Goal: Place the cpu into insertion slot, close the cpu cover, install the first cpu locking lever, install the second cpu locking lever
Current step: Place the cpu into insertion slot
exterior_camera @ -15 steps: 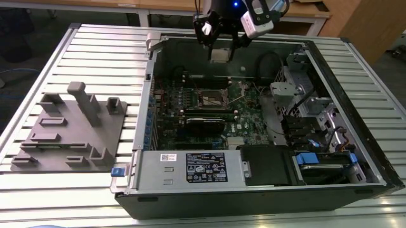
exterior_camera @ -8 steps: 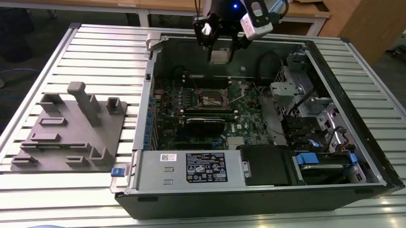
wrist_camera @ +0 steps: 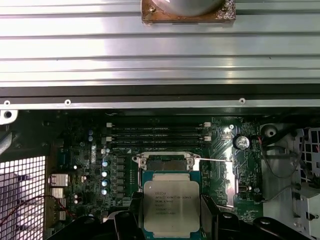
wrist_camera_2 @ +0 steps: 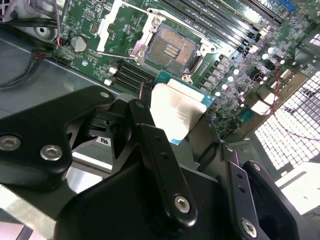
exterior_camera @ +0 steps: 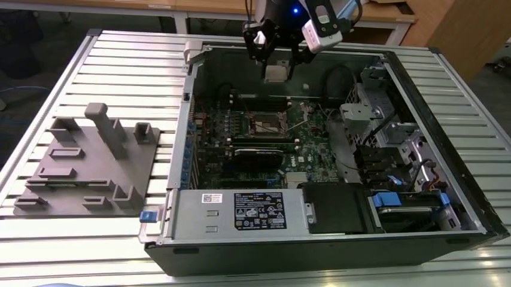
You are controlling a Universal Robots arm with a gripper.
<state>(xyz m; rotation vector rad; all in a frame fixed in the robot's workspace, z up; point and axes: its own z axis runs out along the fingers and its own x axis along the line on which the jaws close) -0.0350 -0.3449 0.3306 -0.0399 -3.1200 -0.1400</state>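
The jaws pinch the cpu [wrist_camera_2: 175,112] by two opposite edges, spread only as wide as the chip, its metal top showing in both wrist views. The gripper [exterior_camera: 276,67] hangs at the top centre of the exterior view, pointing down into the open case [exterior_camera: 447,179]. The bare slot [exterior_camera: 270,124] lies near the frame's centre, apart from the chip.

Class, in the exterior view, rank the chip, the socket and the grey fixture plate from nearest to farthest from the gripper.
1. The chip, held in the gripper.
2. The socket, on the board inside the case.
3. The grey fixture plate, outside the case, at the exterior view's left.
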